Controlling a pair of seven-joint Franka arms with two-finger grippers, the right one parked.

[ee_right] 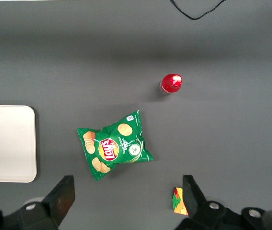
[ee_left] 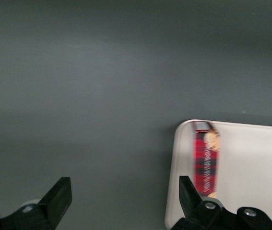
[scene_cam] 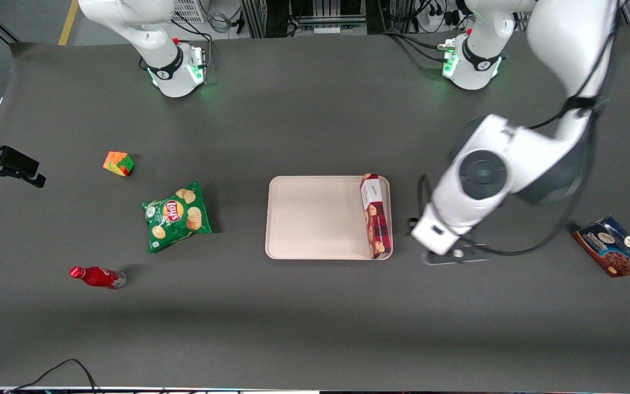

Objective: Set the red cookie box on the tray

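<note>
The red cookie box (scene_cam: 375, 216) stood on its long edge inside the tray (scene_cam: 315, 219), along the rim nearest the working arm, w/ the gripper (ee_left: 125, 199) spread wide, holding nothing, above bare table beside the tray, so prob. the drop was done.

**Cookie box on tray**

Red cookie box (scene_cam: 375, 215) – long dark-red plaid carton, white label end farther from the front camera – stands on its narrow side along the working-arm edge of the pale pink tray (scene_cam: 309, 219), inside the rim.

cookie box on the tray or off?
On. The red cookie box lies inside the tray along one rim; open end effector hovers beside it, empty.
</note>
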